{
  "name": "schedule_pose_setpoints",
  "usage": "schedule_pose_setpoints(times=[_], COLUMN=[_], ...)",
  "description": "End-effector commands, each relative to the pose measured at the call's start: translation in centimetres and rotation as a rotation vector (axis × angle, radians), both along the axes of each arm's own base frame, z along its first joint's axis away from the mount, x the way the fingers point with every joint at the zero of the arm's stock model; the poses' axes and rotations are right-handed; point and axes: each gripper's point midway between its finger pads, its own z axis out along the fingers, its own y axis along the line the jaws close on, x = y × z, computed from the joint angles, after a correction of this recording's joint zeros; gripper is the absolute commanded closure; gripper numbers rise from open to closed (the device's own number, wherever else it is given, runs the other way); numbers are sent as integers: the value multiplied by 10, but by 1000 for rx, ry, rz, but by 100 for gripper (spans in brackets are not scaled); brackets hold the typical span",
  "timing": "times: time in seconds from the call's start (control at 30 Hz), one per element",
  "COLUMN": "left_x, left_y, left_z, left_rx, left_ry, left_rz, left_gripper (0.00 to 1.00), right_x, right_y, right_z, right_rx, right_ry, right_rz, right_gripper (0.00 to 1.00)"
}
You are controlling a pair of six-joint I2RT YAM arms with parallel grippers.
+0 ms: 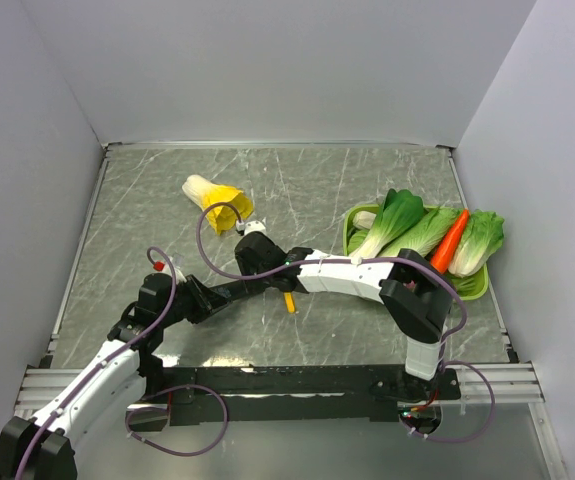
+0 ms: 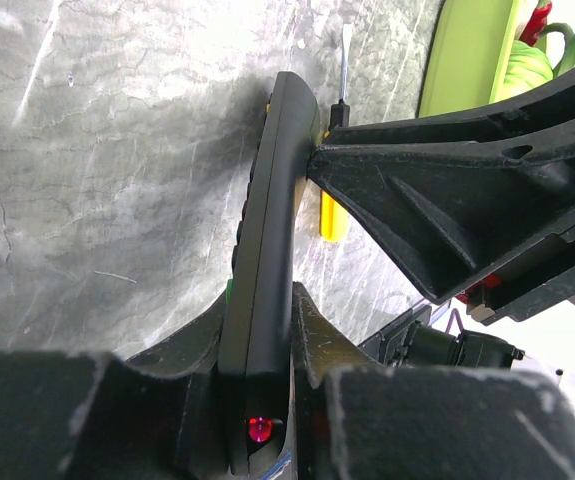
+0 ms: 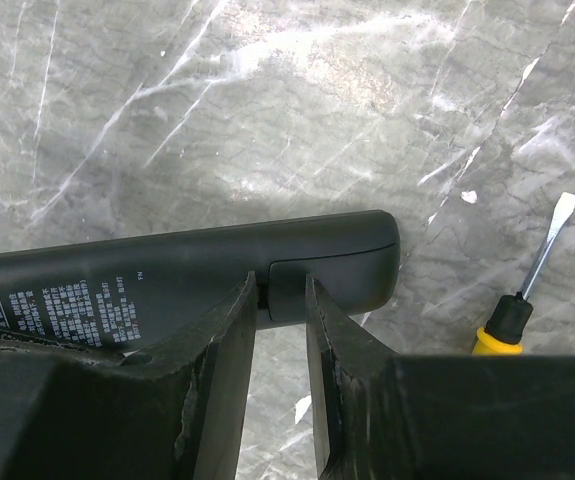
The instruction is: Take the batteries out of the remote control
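Overhead view: grey marbled table [image 1: 147,200] bounded by a metal rail on its left, far and right edges, with pale walls rising close behind each rail. The arms' mounting bar runs along the near edge. Bare surface is widest over the far and left parts of the table. A yellow-and-white vegetable [image 1: 217,202] lies in the far centre. A green tray [image 1: 348,222] of leafy greens and a carrot [image 1: 450,241] sits against the right rail.

The two arms meet near the table's centre, where the remote control [image 2: 267,240] is held on its long edge. Whether it clears the table cannot be told.

The left gripper [image 2: 257,345] pinches the remote's near end, one finger against each broad face. The end with the red lens points toward the wrist camera.

The right gripper [image 3: 280,295] meets the remote near its other end. Its fingers [image 3: 222,345] stand a narrow gap apart, their tips against the printed back beside a small inset panel [image 3: 287,280], and clamp nothing.

A yellow-handled screwdriver [image 3: 520,300] lies flat on the table just beyond the remote, apart from it, on the tray's side.
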Motion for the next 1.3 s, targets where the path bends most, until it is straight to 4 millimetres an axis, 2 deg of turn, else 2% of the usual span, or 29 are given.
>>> schedule_pose_setpoints(times=[0.0, 0.33, 0.6, 0.73, 0.87, 1.07, 1.17, 1.27], left_x=[-6, -6, -5, -5, -5, -5, -5, -5], left_y=[1, 0, 0, 0, 1, 0, 1, 1], left_z=[-5, -4, -5, -5, -7, -7, -9, -10], left_rx=[21, 17, 22, 22, 26, 30, 36, 36], left_ry=[39, 40, 43, 43, 46, 40, 36, 29], left_rz=[-14, -17, -20, -17, -14, -19, -22, -24], left_gripper=[99, 99, 99, 99, 99, 99, 99, 99], right_x=[-1, 2, -8, -12, -16, -17, -22, -20], right_y=[-8, -11, -23, -17, -3, 17, 19, 16], right_z=[-15, -22, -42, -43, -36, -1, 3, -2], right_rx=[-50, -102, -200, -191, -116, 95, 151, 156], right_ry=[29, 18, 42, 43, 65, 77, 108, 120], right_rz=[-10, -10, 49, 71, 86, 79, 84, 71], right_gripper=[67, 67, 67, 68, 66, 66, 67, 68])
